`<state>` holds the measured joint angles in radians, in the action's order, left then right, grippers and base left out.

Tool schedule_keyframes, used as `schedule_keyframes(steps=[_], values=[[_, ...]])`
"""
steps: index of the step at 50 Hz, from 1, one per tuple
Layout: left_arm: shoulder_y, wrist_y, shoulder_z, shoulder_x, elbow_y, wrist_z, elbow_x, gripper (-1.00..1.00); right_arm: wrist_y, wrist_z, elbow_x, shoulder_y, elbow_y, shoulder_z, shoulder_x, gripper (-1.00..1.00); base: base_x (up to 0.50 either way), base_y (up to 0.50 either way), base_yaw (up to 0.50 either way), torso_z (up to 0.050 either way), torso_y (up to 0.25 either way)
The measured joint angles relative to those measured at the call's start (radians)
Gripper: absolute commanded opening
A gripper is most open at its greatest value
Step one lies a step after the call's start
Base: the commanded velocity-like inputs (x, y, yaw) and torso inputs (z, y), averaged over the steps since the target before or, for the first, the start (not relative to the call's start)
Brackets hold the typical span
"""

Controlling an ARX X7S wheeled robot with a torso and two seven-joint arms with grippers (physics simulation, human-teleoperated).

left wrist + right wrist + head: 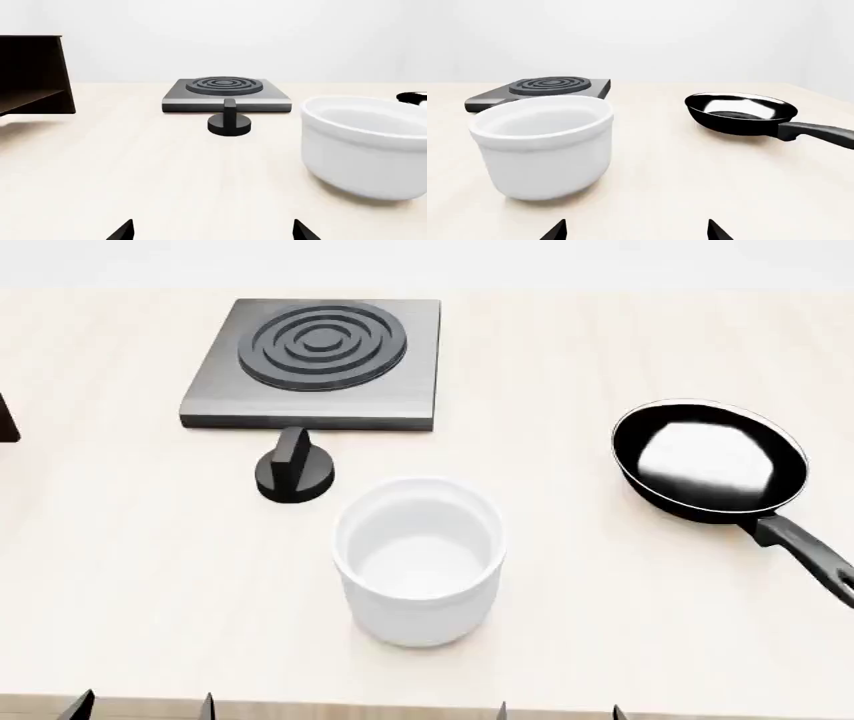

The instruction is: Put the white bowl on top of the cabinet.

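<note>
The white bowl (420,560) stands upright and empty on the light tabletop, near the front middle; it also shows in the left wrist view (367,145) and the right wrist view (544,145). The dark brown cabinet (33,75) sits at the far left, with only a sliver of it at the head view's left edge (6,420). My left gripper (140,708) and right gripper (558,710) hover at the table's front edge, both open and empty, short of the bowl. Only their fingertips show in the wrist views: left gripper (213,231), right gripper (636,231).
A grey stove plate (316,360) with concentric rings lies behind the bowl, with a black knob (295,472) in front of it. A black frying pan (710,465) rests at the right, its handle (807,550) pointing toward the front right.
</note>
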<state>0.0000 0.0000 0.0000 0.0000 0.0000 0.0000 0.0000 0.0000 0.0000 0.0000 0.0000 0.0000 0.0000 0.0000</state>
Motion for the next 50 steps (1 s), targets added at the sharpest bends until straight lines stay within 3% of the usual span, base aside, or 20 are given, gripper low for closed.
schedule_keyframes(steps=[50], values=[[0.006,0.011,0.092,-0.084,0.017,-0.119,-0.066,1.00,-0.014,0.105,0.053,-0.002,-0.006,-0.114,0.085,1.00,0.00,0.00,0.00,0.000,0.000]])
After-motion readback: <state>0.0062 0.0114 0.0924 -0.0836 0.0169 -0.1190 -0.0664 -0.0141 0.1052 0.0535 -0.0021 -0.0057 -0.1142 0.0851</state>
